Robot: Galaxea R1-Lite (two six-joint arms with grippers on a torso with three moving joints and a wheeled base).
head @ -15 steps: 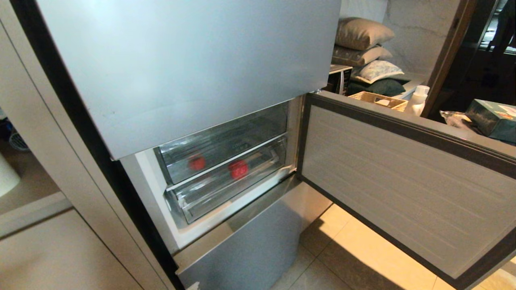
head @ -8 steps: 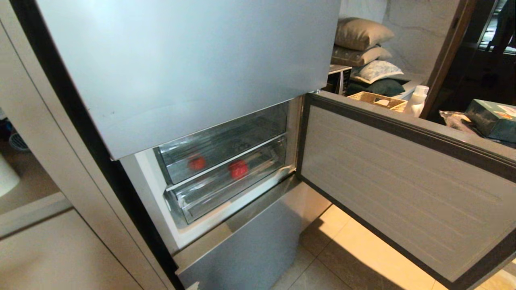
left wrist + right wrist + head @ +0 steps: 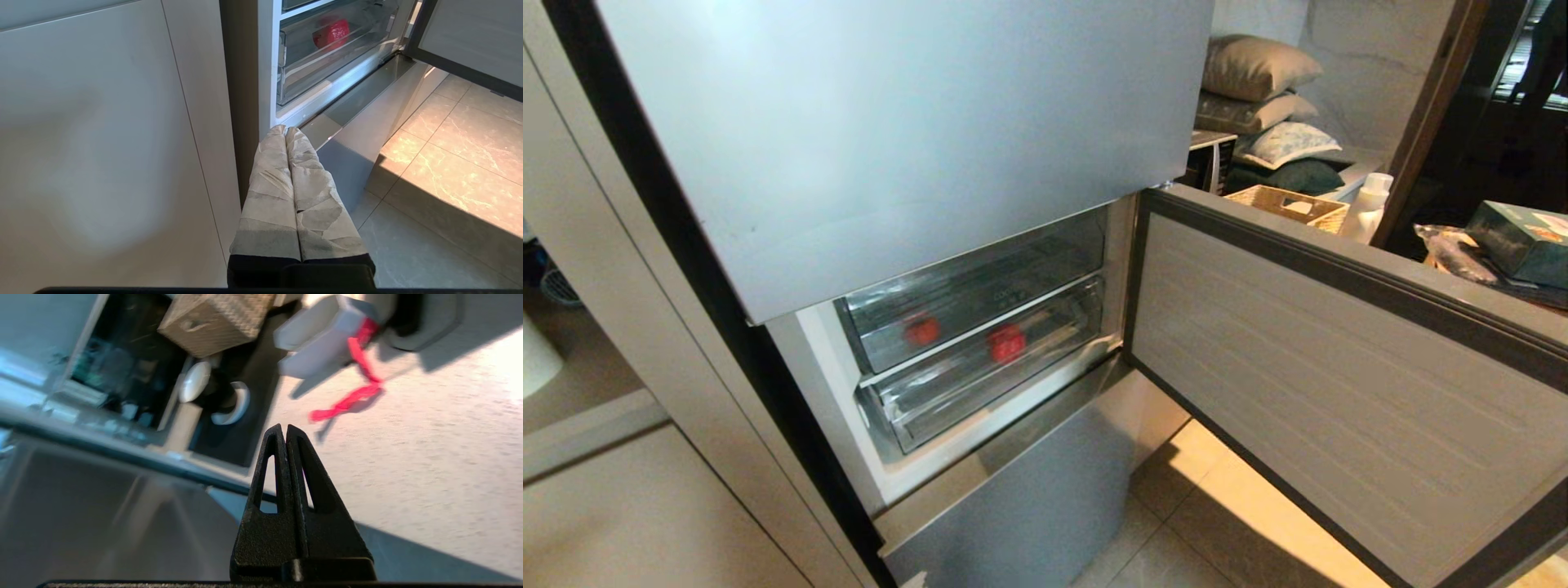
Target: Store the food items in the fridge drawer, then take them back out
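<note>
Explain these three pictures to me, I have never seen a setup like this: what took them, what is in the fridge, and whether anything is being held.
These come from a two-armed robot on wheels, with one camera on its head and one on each wrist.

The head picture looks down at a fridge with its middle door swung open. Inside sit two clear drawers, one above the other. A red item shows through the clear front of the lower fridge drawer, and a second red shape shows in the upper drawer. No arm appears here.

The left wrist picture looks along the left pincer, its pale-wrapped fingers pressed together, empty, low beside the fridge.

The right wrist picture shows the black right pincer, shut and empty, over a pale surface with a red ribbon. That picture is blurred.

Nothing is held.
</note>
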